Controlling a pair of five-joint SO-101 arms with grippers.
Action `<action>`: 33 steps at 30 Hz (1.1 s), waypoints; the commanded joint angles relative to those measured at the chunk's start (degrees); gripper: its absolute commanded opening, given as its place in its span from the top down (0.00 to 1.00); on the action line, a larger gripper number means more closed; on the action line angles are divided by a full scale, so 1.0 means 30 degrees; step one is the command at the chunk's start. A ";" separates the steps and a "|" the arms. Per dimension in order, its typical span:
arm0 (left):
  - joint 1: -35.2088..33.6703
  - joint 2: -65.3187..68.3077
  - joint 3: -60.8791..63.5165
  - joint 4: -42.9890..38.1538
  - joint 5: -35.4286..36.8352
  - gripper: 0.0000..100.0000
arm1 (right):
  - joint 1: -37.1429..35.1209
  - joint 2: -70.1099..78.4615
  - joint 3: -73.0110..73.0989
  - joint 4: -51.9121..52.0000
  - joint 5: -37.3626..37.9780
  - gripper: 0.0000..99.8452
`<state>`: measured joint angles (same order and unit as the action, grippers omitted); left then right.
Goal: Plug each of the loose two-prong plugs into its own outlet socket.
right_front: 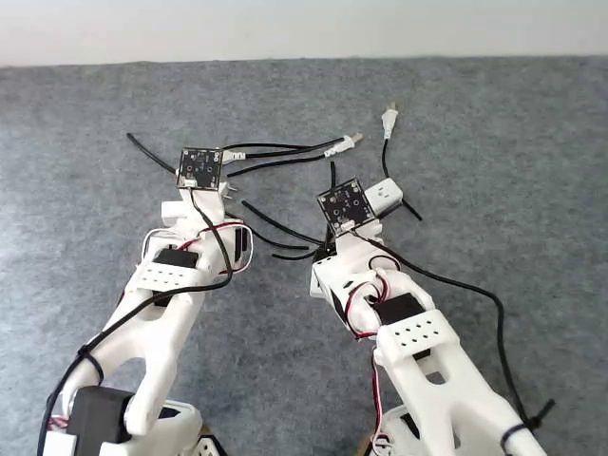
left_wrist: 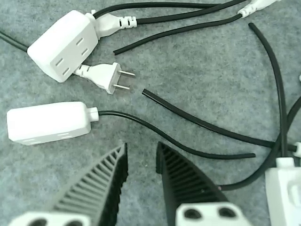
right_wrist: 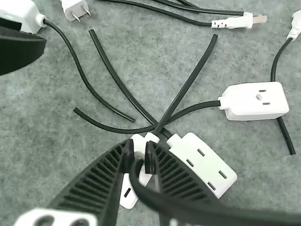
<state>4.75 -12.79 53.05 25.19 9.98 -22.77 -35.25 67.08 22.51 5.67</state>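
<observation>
In the left wrist view my left gripper (left_wrist: 141,157) hangs open over bare carpet with nothing between its fingers. Just past it lie a white outlet block (left_wrist: 47,122) and a loose two-prong plug (left_wrist: 104,77). That plug sits beside a second outlet block (left_wrist: 63,44), which has another plug (left_wrist: 110,23) seated in it. My right gripper (right_wrist: 138,153) is shut on a white plug (right_wrist: 137,141) over an outlet strip (right_wrist: 126,194). A larger block (right_wrist: 204,165) lies next to it. A loose plug (right_wrist: 235,22) and a single outlet (right_wrist: 254,101) lie farther out.
Black cords (right_front: 275,152) cross the grey carpet between the two arms. A further loose plug (right_front: 389,116) lies at the back right. In the high view each arm's camera board (right_front: 200,168) hides the gripper under it. Open carpet surrounds the cluster.
</observation>
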 commanded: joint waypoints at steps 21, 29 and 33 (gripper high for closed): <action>-0.0176 -0.0733 -0.0132 -0.0381 -0.0293 0.90 | -0.0484 0.5143 -0.3575 0.3092 0.1260 0.97; -0.0176 -0.0645 -0.0132 -0.0381 -0.0293 0.90 | -0.0630 0.5143 -0.3927 0.3179 0.1260 0.78; -0.0176 -0.0645 -0.0132 -0.0381 -0.0293 0.90 | -0.0894 0.5172 -0.3956 0.3033 0.1260 0.78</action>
<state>4.75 -12.79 53.05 25.19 9.54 -24.70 -19.52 57.05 31.47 8.84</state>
